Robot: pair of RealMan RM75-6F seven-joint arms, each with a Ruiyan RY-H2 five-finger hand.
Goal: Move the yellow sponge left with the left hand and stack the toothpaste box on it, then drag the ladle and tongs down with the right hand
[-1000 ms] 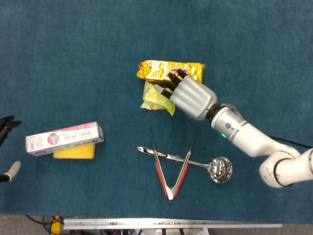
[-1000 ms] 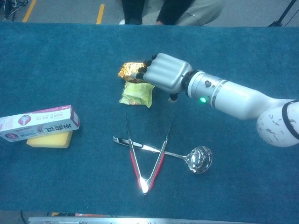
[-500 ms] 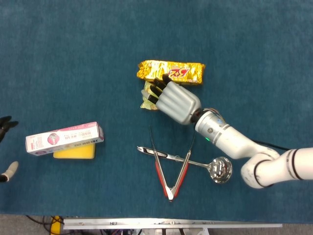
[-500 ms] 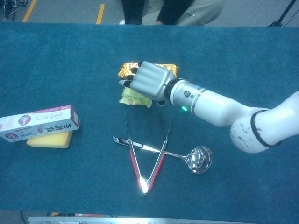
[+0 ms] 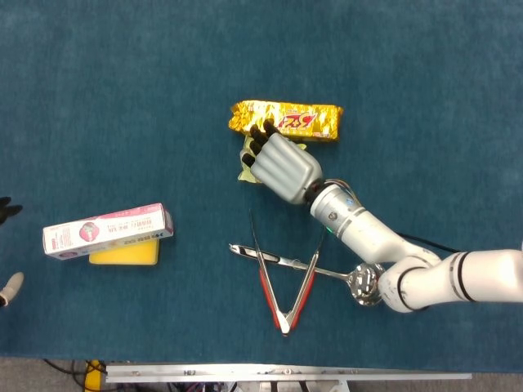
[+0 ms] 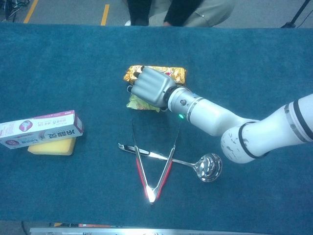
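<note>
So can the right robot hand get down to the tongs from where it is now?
Probably yes: the right robot hand is down on the snack packets just above the tongs, with only bare cloth between them.

Head view: camera mounted high, looking almost straight down on the blue table [image 5: 122,98]; the near edge with its metal rail [image 5: 286,373] runs along the bottom of frame.

Chest view: camera set lower, looking forward and obliquely down across the same table [image 6: 254,58]; the far edge, floor and a seated person [image 6: 181,11] show at top.

Both views stand at middling distance. Shared: right hand [image 5: 278,163] [image 6: 150,87], tongs [image 5: 283,278] [image 6: 151,164], ladle [image 5: 359,282] [image 6: 203,166], toothpaste box [image 5: 108,230] [image 6: 40,128], gold packet [image 5: 290,119] [image 6: 168,72].
</note>
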